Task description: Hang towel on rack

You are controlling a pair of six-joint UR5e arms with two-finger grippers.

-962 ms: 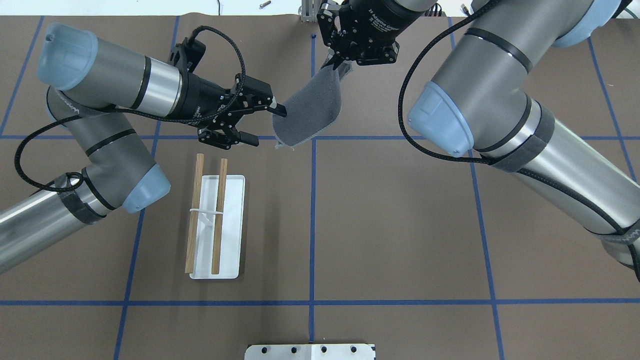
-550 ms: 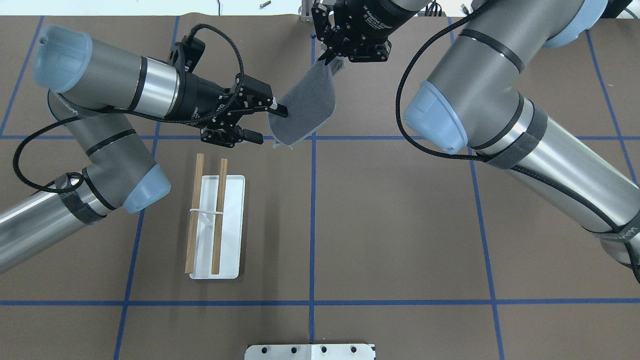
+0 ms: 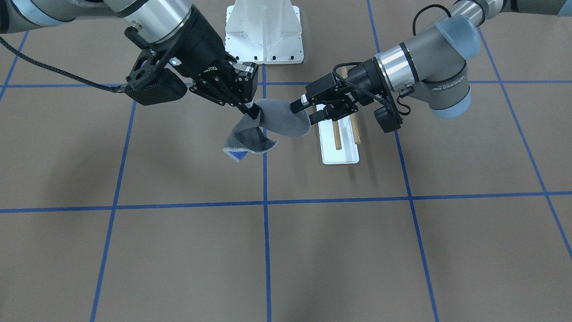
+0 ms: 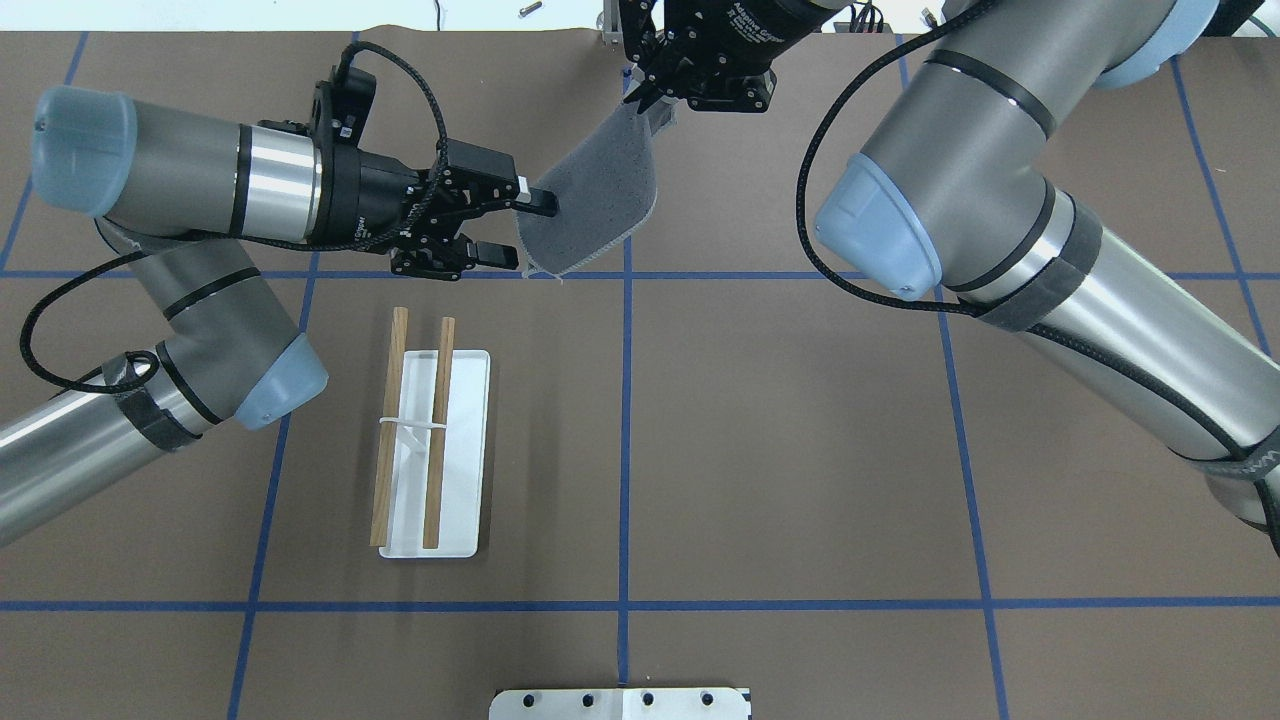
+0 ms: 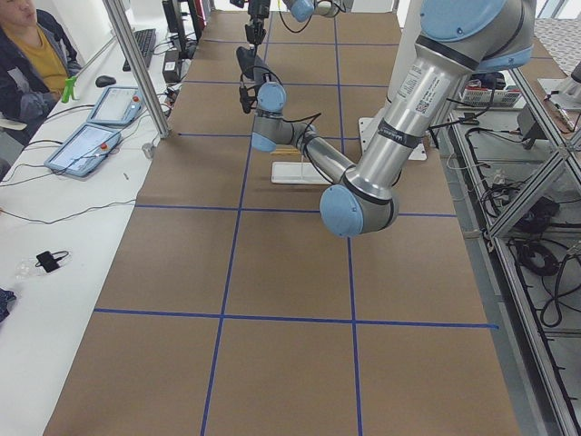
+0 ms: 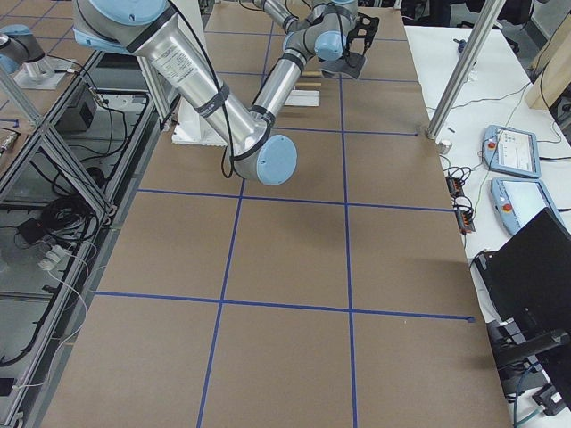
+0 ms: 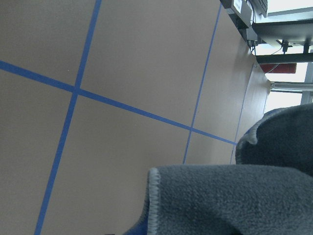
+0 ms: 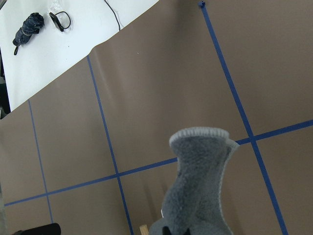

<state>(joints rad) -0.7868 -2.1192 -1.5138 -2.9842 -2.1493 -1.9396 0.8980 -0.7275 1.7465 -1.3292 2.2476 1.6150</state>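
Note:
The dark grey towel [image 4: 600, 195] hangs in the air over the far middle of the table. My right gripper [image 4: 648, 100] is shut on its top corner. The blue patch [image 3: 239, 155] is at its lowest corner. My left gripper [image 4: 535, 235] is open at the towel's left edge, its upper finger touching the cloth. The towel fills the lower right of the left wrist view [image 7: 230, 196] and hangs in the right wrist view [image 8: 200, 181]. The rack [image 4: 435, 440] stands on the table nearer my base, below the left gripper, with both wooden dowels [image 4: 388, 425] bare.
A white bolted pedestal [image 3: 263, 31] stands at my base, its edge showing in the overhead view [image 4: 620, 703]. Blue tape lines [image 4: 625, 450] cross the brown table. An operator [image 5: 27, 45] sits beyond the far side, with tablets [image 5: 86, 145] on the white bench.
Both grippers have risen slightly, the right one carrying the towel along. The left gripper stays open at the towel's edge; the right stays shut on it.

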